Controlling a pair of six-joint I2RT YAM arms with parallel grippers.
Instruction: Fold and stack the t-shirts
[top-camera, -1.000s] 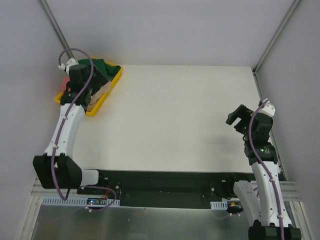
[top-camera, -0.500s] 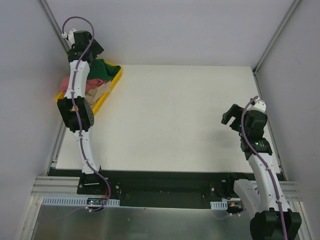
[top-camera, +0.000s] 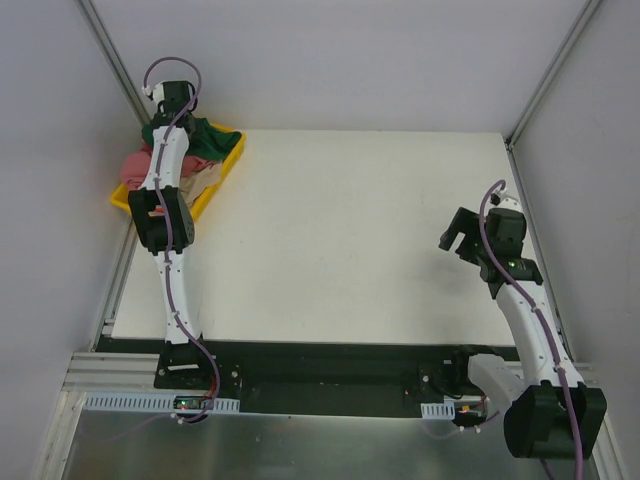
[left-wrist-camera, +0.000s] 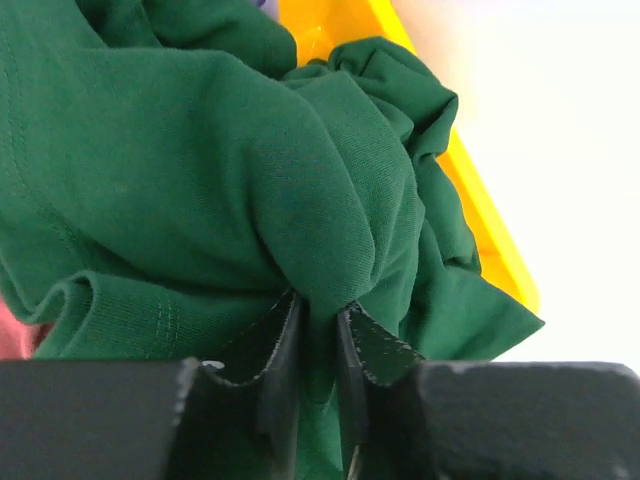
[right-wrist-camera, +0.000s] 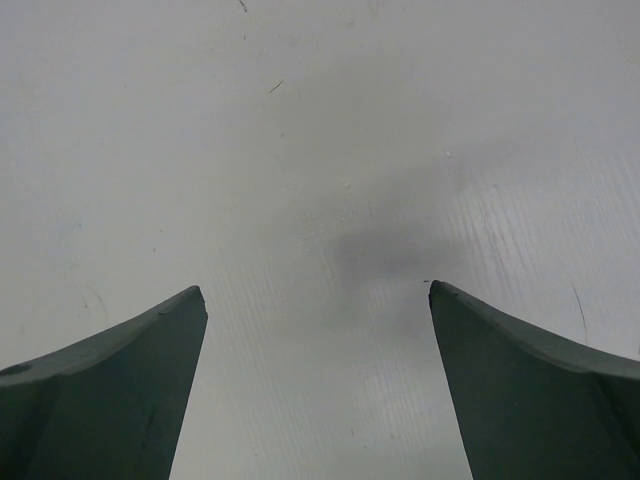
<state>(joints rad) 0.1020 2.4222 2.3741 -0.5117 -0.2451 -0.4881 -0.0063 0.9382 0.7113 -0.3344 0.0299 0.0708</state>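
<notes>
The dark green t-shirt lies bunched at the far end of the yellow tray, at the table's back left corner. A dusty pink t-shirt and a beige one lie crumpled beside it in the tray. My left gripper is shut on a raised fold of the green t-shirt, with cloth pinched between both fingers. In the top view the left arm stretches over the tray, its gripper down in the green cloth. My right gripper hangs open over bare table at the right.
The yellow tray's rim runs just right of the gripped cloth. A strip of pink cloth shows at the left edge. The white table spreads between the two arms, with walls close behind and on both sides.
The left arm stretched out farther over the tray, and its jaws closed from wide open onto the green t-shirt. The right arm shifted a little to the left.
</notes>
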